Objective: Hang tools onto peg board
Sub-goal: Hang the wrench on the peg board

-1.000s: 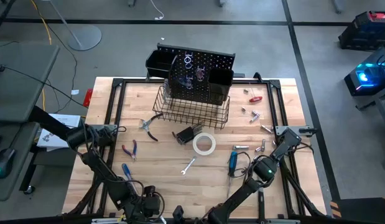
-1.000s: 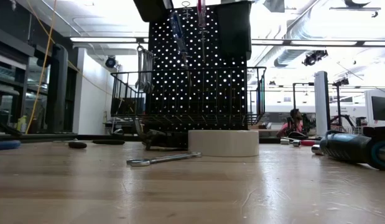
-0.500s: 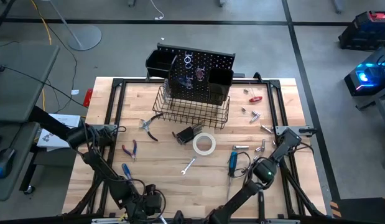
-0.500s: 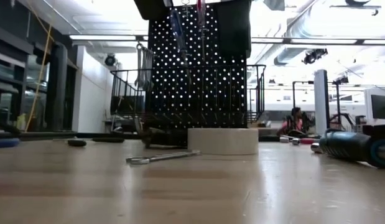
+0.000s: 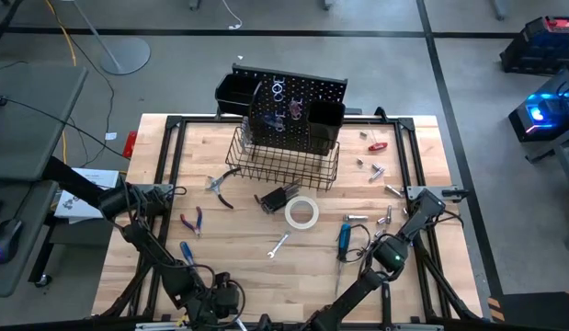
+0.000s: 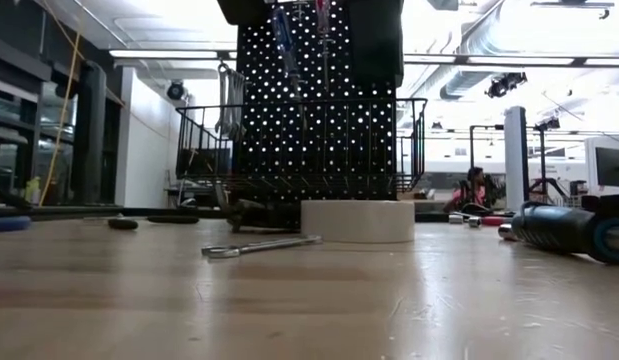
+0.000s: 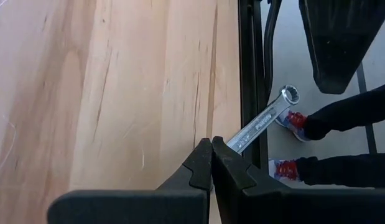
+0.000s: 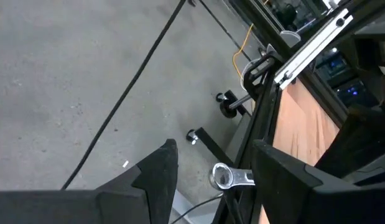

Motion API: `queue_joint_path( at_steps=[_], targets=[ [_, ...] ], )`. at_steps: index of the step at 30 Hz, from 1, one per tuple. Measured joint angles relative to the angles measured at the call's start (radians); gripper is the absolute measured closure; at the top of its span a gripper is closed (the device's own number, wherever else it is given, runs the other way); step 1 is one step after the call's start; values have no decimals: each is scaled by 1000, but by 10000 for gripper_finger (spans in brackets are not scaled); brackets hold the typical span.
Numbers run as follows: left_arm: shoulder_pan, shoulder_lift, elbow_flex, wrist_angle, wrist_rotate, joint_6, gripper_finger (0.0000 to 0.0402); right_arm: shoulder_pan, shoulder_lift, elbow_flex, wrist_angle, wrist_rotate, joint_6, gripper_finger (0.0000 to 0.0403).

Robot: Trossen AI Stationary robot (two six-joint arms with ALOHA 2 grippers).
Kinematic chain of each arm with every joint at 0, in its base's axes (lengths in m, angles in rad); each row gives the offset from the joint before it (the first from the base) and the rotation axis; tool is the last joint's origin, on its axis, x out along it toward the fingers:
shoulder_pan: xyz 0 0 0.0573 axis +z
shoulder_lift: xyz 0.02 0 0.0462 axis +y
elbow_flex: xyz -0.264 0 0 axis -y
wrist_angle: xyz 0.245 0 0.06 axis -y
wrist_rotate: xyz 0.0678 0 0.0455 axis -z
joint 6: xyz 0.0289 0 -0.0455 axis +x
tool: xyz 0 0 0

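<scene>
**Left fingers pinch a wrench; right fingers apart at its ring end**

Left fingers (image 7: 211, 163) are clamped on a flat silver wrench (image 7: 265, 118) by its shank, ring end free, likely so the ring can slip over a peg. It hangs over the desk (image 7: 105, 93) edge. Right fingers (image 8: 211, 171) stand apart with the same wrench's ring end between them; grip unclear. Both arms are at the desk's near side, well away from the peg board (image 5: 293, 115), an upright black perforated panel with wire basket (image 5: 286, 165). White tape roll (image 5: 301, 212), smooth, round, lies on pale wood.
</scene>
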Motion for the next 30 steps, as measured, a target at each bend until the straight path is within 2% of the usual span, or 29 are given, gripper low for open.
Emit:
queue_joint_path(
  at_steps=[8, 11, 14, 19, 24, 30],
  targets=[
    [16, 0, 0, 27, 15, 1, 401, -6, 2, 1, 17, 58, 3, 212],
    [21, 0, 0, 54, 27, 18, 401, -8, 2, 19, -12, 49, -20, 212],
    [24, -6, 0, 54, 36, 20, 401, -10, -23, 16, -75, -1, -24, 212],
    [24, -22, 0, 52, 47, 17, 401, -34, -64, 19, -203, 21, 56, 212],
    [23, -46, 0, 43, 21, 17, 401, -52, -78, 18, -239, -124, 79, 212],
    [23, -48, 0, 26, 18, 15, 401, -44, -78, 18, -217, -209, 45, 212]
  ],
)
